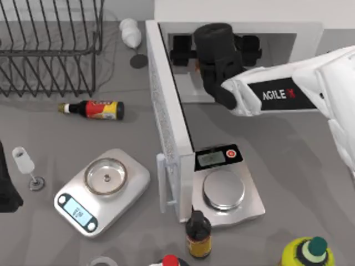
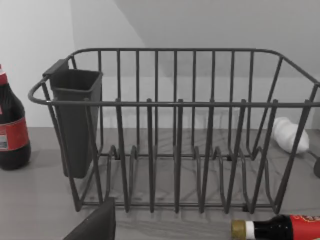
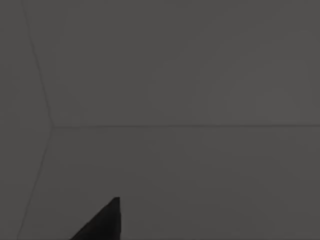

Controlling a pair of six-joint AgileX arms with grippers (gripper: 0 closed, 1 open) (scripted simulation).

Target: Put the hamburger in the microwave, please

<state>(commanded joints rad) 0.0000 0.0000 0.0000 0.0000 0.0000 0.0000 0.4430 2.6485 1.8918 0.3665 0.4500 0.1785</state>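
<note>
The hamburger is hidden: judging by the arm's pose, it is most likely under the right gripper, inside the oven cavity in the upper middle of the top view.

Nearest, along the bottom edge of that view, stand a dark sauce bottle (image 1: 198, 233) and a yellow-green bottle (image 1: 308, 252). Just above them a silver kitchen scale (image 1: 227, 191) sits on the bench (image 1: 299, 183), its round plate bare, close against the open microwave door (image 1: 166, 127). The door runs from lower centre up toward the cavity.

The right arm reaches in from the right edge, and the right gripper (image 1: 215, 44) is inside the microwave (image 1: 310, 16). In the right wrist view one dark fingertip (image 3: 102, 225) shows against the plain grey cavity walls. Whether the jaws are apart or clamped on anything, I cannot tell. The left gripper (image 1: 5, 188) is parked at the left edge, facing the dish rack (image 2: 175, 130); its jaws cannot be read either.

The risks lie in the exit. If the burger is not fully let go, drawing back could drag it out over the sill. A release from too high could let the round bun roll. The black wrist sits near the door's hinge side, so drifting toward upper left could knock the door. A drop on the way out could strike the scale below.
</note>
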